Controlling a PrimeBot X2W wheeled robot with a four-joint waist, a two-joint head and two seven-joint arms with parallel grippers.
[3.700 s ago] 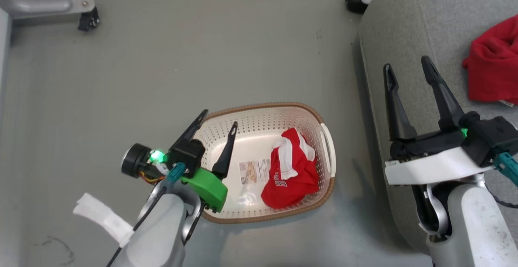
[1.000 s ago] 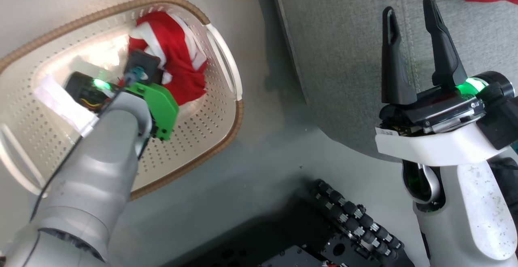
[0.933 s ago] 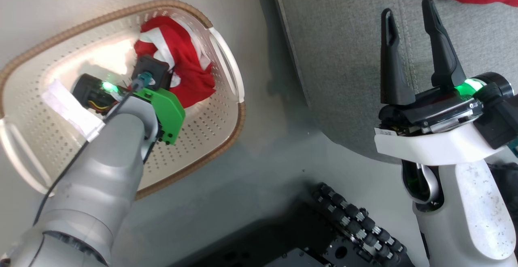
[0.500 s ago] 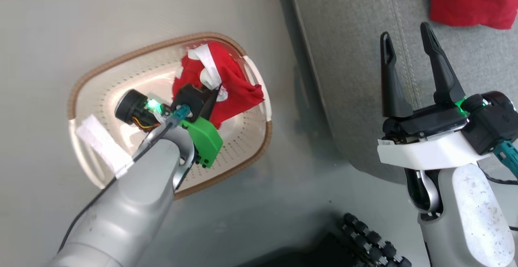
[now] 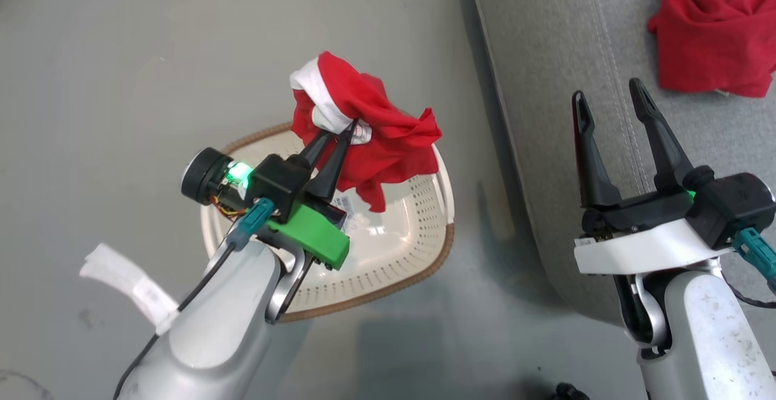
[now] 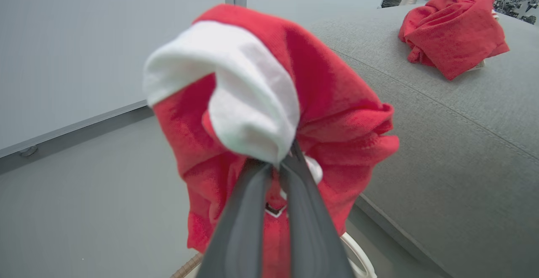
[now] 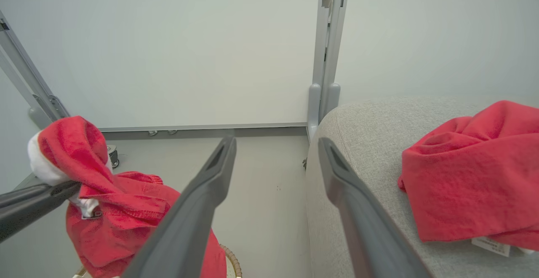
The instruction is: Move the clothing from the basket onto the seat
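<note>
Head view: the left fingers are pinched tight on a red garment with white trim, holding it in the air above the laundry basket. The basket sits on the grey floor, just left of the grey sofa seat. The cloth hangs bunched from the fingertips, with a white band folded over its far end and a loose red corner drooping toward the inside of the basket. A label sticker shows on the basket's bottom. To the right, the right fingers stand spread wide with nothing between them. They hover over the near left edge of the seat, tips pointing to the far side. A second red garment lies crumpled on the far right part of the seat, well apart from both arms.

Left wrist view: the left fingers meet at the tips on a fold where white trim and red cloth come together, and the red garment bulges out around them. A white handle of the basket peeks out below. Beyond, the sofa seat stretches away with the second red garment heaped on it.

Right wrist view: the open right fingers frame the floor and the rounded edge of the sofa seat. At the left the red garment hangs from the left fingers. At the right the second red garment rests on the seat. A pale wall panel and a metal post stand behind.
</note>
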